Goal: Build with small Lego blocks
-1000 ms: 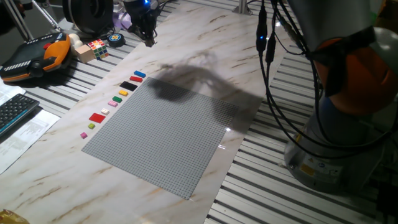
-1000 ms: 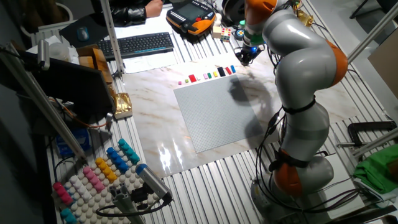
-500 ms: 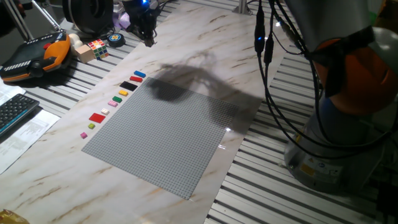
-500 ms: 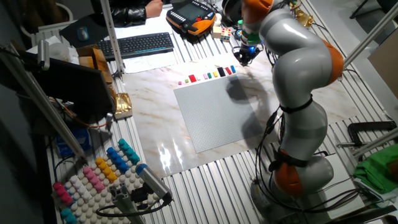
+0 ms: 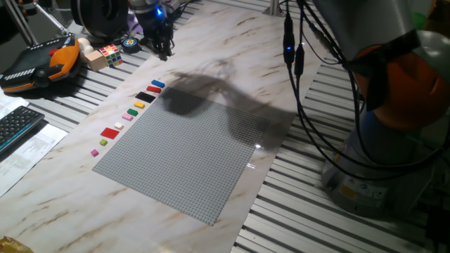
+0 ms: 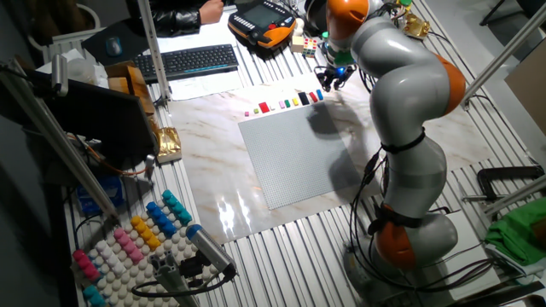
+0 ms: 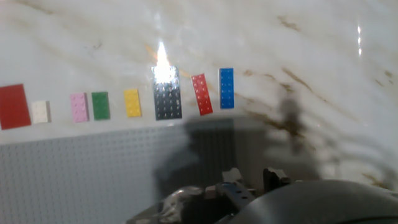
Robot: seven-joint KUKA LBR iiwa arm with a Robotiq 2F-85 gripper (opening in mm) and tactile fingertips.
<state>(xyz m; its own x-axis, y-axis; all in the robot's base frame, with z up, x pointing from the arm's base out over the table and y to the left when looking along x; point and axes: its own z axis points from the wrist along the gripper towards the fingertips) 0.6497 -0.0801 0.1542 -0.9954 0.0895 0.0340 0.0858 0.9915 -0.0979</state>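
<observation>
The small Lego blocks lie in a row on the marble table along the far edge of the grey baseplate (image 5: 190,151). In the hand view they run blue (image 7: 227,88), red (image 7: 201,94), black (image 7: 168,92), yellow (image 7: 132,102), green (image 7: 100,105), pink (image 7: 79,106), white (image 7: 40,111), then a larger red (image 7: 13,106). The blue block (image 5: 156,84) (image 6: 320,94) ends the row. My gripper (image 5: 162,48) (image 6: 327,79) hangs above the table just beyond that blue end, touching nothing. Its fingertips are too dark and small to separate.
A Rubik's cube (image 5: 109,53), a wooden block and an orange-and-black pendant (image 5: 39,63) lie beyond the row. A keyboard (image 6: 188,61) and papers sit to one side. A dark shadow covers the baseplate's far corner (image 5: 186,98). The robot base (image 5: 394,140) stands beside the table.
The gripper has shifted a little sideways, closer to the blue end of the block row. The blocks and baseplate have not moved.
</observation>
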